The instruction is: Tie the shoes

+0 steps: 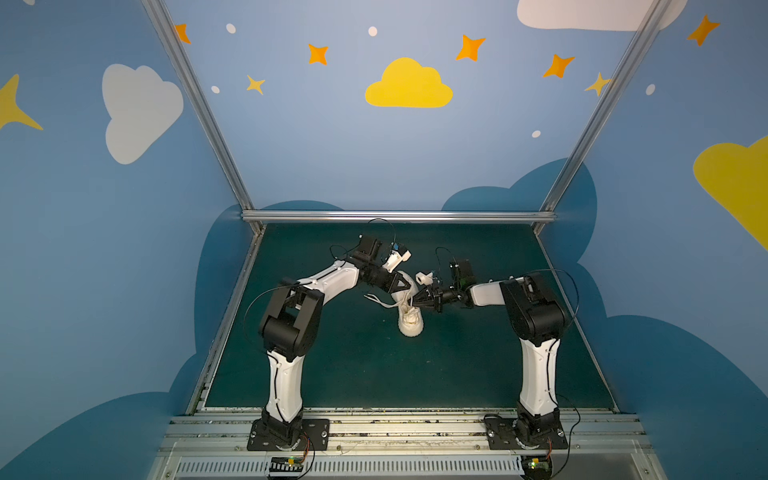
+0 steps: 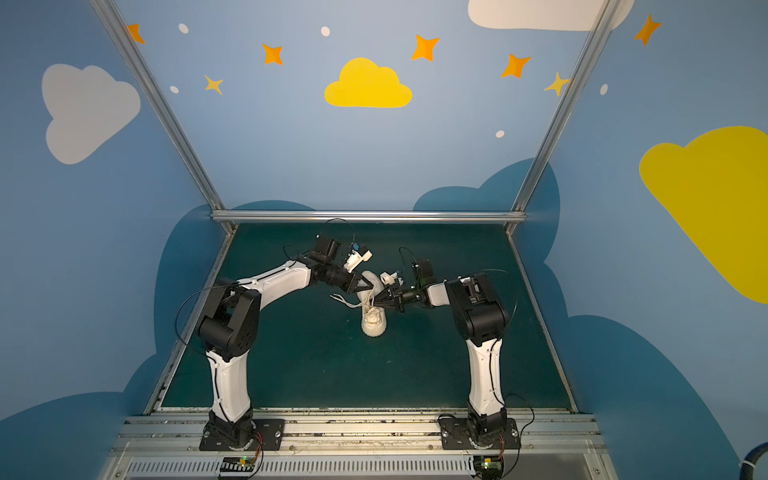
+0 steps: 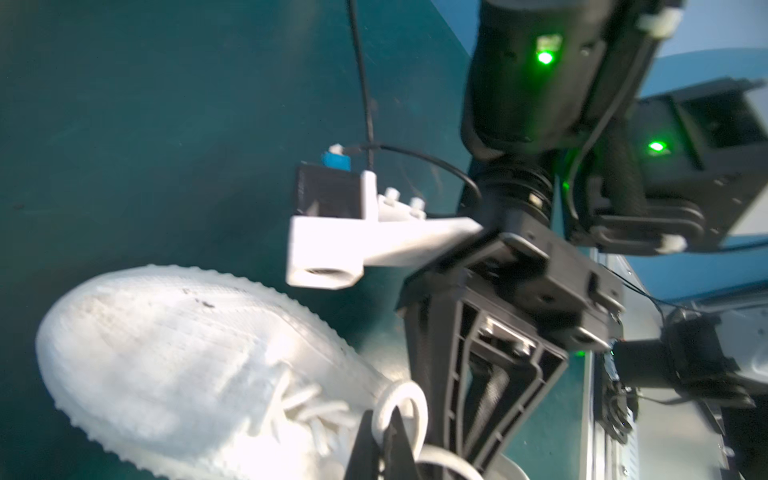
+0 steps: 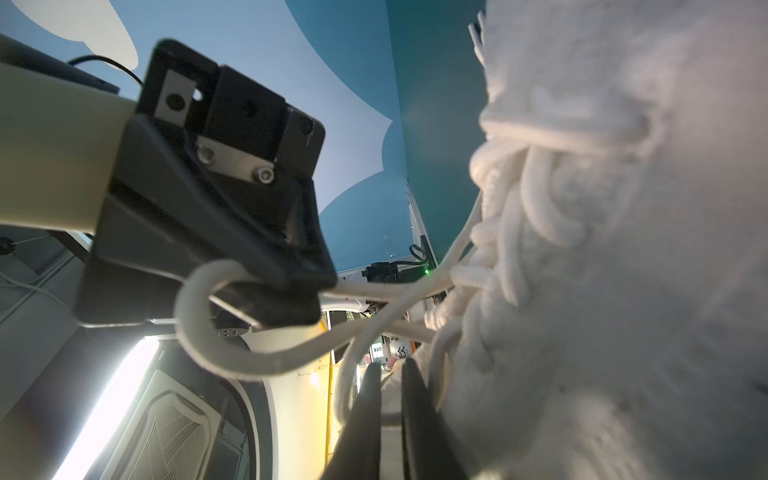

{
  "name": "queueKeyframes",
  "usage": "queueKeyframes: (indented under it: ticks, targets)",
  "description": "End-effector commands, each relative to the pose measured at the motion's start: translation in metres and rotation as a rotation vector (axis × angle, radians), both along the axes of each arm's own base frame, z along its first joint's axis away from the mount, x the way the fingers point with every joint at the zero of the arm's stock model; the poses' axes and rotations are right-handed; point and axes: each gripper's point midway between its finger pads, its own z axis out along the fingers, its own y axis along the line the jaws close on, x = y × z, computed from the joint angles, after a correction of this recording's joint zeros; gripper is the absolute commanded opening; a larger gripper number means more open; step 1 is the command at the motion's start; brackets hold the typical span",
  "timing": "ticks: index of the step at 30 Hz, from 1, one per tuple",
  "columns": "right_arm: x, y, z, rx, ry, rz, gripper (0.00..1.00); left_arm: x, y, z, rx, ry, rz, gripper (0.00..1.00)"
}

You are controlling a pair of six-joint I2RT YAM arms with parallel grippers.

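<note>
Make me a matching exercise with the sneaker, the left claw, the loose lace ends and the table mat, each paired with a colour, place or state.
Things:
1 sneaker
2 left claw
3 loose lace ends
4 mat

Descriptions:
A dark green
B shut on a lace loop
C off-white knit
D trailing left of the sneaker

Pairs: 1-C, 2-B, 3-D, 4-A.

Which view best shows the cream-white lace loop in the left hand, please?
The right wrist view: the cream-white lace loop hangs large from the shut left hand. The left wrist view shows it blurred; both top views, too small to tell.
</note>
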Motion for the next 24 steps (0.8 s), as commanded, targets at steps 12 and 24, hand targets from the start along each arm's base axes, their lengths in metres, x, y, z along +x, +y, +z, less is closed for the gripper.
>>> queueKeyframes:
  ticks: [12,24]
  targets:
    - [0.013,-0.025,-0.019,-0.06,0.041,-0.079,0.15,-0.002,0.006,0.01,0.009,0.031,-0.014,0.5]
    - [0.014,-0.05,0.005,-0.167,-0.024,-0.1,0.19,-0.001,0.018,0.016,0.001,0.106,-0.032,0.6]
